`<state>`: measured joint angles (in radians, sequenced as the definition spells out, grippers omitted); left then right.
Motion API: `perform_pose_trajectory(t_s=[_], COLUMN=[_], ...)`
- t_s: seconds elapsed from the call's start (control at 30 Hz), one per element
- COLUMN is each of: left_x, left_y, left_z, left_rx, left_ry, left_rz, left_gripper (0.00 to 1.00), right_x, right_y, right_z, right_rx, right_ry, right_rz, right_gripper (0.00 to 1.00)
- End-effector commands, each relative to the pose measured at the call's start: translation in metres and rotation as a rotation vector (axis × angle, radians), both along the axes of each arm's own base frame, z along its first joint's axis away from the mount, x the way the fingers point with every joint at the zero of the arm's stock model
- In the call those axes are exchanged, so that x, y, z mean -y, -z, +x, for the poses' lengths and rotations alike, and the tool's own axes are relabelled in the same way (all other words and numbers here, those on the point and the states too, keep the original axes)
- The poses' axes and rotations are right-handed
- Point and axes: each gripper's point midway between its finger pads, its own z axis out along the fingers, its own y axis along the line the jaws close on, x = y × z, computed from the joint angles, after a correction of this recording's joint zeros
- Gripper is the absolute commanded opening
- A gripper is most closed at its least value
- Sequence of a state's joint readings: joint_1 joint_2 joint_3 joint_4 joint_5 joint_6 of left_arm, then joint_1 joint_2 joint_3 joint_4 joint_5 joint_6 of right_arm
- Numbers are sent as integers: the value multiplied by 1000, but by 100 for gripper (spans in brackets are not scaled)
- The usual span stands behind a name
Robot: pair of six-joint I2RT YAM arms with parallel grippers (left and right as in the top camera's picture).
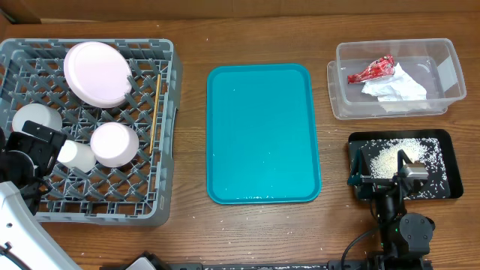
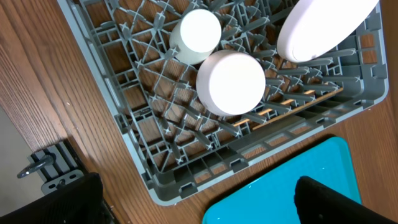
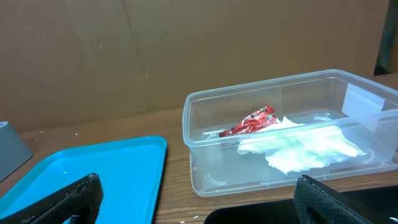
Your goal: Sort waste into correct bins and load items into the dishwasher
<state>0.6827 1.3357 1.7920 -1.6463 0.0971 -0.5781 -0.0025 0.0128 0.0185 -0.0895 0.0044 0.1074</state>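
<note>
Though spread and empty, lift left gripper (image 2: 196, 202) and right gripper (image 3: 199, 202) straight up, clear of rack (image 1: 97, 214) with plate (image 1: 97, 73), dish (image 1: 114, 144), cup (image 1: 75, 155), and tub (image 1: 442, 67) with wrapper (image 1: 371, 70), napkin (image 1: 394, 86); rice (image 1: 401, 157) in black tray (image 1: 442, 142).

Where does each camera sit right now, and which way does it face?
Overhead: above the table, looking straight down on dish rack, teal tray, clear tub, black tray; left arm and right arm at bottom.
Left wrist: above the rack's corner, looking down; left end effector open at bottom.
Right wrist: low, facing level toward the tub; right end effector open.
Shared: teal tray in all three.
</note>
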Motion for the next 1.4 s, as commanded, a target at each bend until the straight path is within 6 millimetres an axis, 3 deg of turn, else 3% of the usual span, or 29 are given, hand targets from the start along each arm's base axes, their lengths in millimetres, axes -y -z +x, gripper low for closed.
perform_pose_trajectory(t_s=[0.0,0.73,0.87,1.0,1.2,1.37], left_x=[-3,-3,-13,-10,12,44], left_y=[-2,-2,0,2,10,36], left_z=[0,0,-10,-14,-10,17], left_rx=[5,5,-63,-85,-120,-52], left_ry=[-19,-19,-4,5,245,526], left_rz=[6,6,73,65,139,255], left_gripper=[100,100,100,100,100,100], right_x=[3,3,3,3,3,3], right_y=[2,2,2,2,2,2], right_z=[0,0,0,0,0,0], right_rx=[5,3,3,3,3,3], right_ry=[15,16,16,16,16,16], right_rz=[-8,-8,-8,-8,-8,-8], right_gripper=[100,100,100,100,100,100])
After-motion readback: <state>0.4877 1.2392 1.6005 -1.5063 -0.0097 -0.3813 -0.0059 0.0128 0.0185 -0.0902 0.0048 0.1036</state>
